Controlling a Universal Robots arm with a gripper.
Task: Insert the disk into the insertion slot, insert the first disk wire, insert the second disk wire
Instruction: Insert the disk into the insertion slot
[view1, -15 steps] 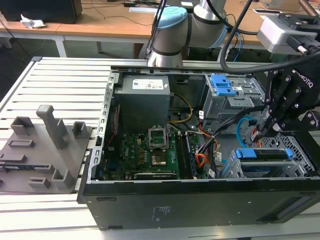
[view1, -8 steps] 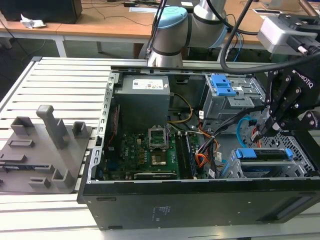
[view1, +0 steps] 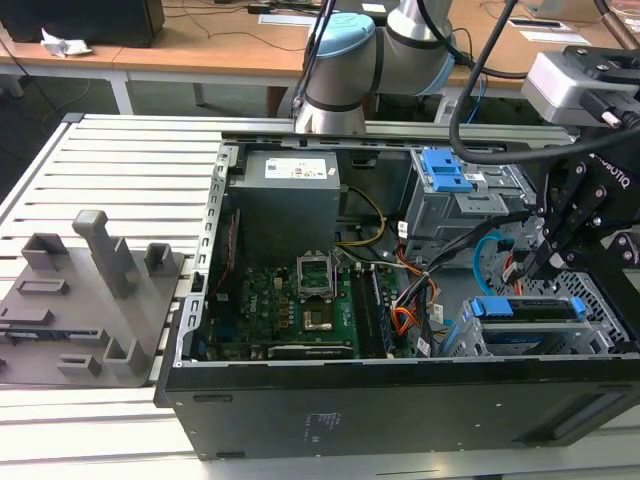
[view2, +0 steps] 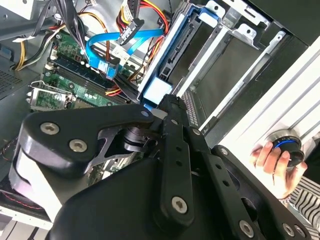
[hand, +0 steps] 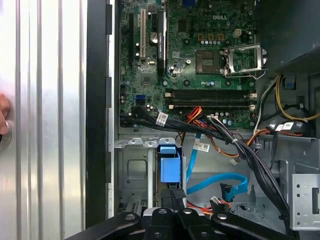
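End effector (view2: 170, 102) at the disk (view2: 175, 42)
Its tip is right at the blue frame standing in the insertion slot (view2: 240, 32); a blue cable (view2: 107, 45) loops above the circuit board (view2: 75, 85).

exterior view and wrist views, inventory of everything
computer case: 1, black, open on the table
table: 1, silver, under case
motherboard: 1, green, inside case
disk: 1, blue caddy, in the insertion slot
insertion slot: 1, grey perforated, exterior view's right
taller cage: 1, grey, blue latch, beside insertion slot
flat cable: 1, blue, loose near disk
fixture block: 1, grey, exterior view's left
hand: 1, on a black knob
gripper: 1, black, shut, at the disk's end
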